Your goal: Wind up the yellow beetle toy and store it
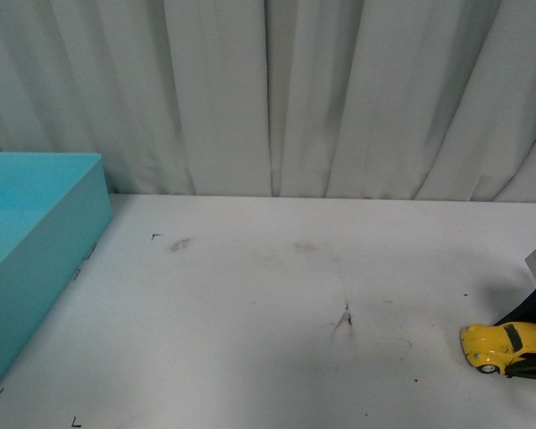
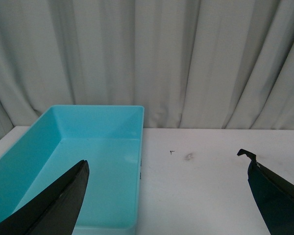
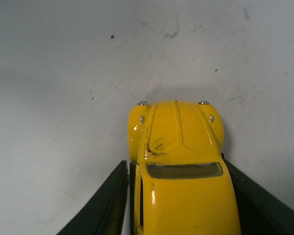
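The yellow beetle toy (image 1: 505,345) sits on the white table at the far right edge of the front view, nose pointing left. My right gripper (image 1: 531,350) is opening around its body; only its black fingers show there. In the right wrist view the toy (image 3: 179,161) fills the lower middle, with black fingers (image 3: 110,203) on either side of it. My left gripper (image 2: 166,186) is open and empty, its black fingertips (image 2: 63,205) spread wide above the near corner of the turquoise bin (image 2: 108,113) and the table beside it.
The turquoise bin (image 1: 67,223) stands at the table's left side, open and empty inside. A white pleated curtain (image 1: 322,89) hangs behind the table's far edge. The white tabletop (image 1: 268,304) has faint smudges and small marks.
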Motion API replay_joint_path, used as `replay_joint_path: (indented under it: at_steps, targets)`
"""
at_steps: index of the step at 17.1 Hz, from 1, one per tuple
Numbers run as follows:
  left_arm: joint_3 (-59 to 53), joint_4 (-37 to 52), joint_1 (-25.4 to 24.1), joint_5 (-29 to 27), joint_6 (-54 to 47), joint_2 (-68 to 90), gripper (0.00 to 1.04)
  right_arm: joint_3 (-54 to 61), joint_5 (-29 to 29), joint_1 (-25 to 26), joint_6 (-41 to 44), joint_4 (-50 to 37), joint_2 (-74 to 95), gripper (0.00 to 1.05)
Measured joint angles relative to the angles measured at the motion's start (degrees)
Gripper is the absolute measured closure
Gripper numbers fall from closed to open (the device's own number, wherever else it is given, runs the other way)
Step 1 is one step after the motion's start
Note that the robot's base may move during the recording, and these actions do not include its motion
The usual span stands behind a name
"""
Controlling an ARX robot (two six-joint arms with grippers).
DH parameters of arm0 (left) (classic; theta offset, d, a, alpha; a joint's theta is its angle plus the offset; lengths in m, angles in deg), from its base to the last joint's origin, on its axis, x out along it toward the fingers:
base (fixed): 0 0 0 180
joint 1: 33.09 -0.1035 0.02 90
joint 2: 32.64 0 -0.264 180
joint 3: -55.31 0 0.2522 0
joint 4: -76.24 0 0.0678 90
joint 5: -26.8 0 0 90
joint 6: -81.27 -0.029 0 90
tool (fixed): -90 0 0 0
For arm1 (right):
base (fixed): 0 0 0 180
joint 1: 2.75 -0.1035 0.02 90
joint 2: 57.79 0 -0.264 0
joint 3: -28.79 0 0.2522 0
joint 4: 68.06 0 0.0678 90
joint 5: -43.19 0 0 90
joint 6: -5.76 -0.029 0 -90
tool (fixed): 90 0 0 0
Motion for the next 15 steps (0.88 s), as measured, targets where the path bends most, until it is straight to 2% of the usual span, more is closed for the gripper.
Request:
replay_joint_path:
  at_steps: [5, 15]
  targets:
    - [0.0, 0.0, 0.0, 0.0, 0.0, 0.0, 0.07, 0.1, -1.1, 0.0, 0.3, 0.9, 0.4, 0.05]
    - [0.0, 0.0, 0.0, 0.0, 0.0, 0.0, 0.07, 0.0, -0.7, -0.1, 0.4, 1.2, 0.4, 0.07]
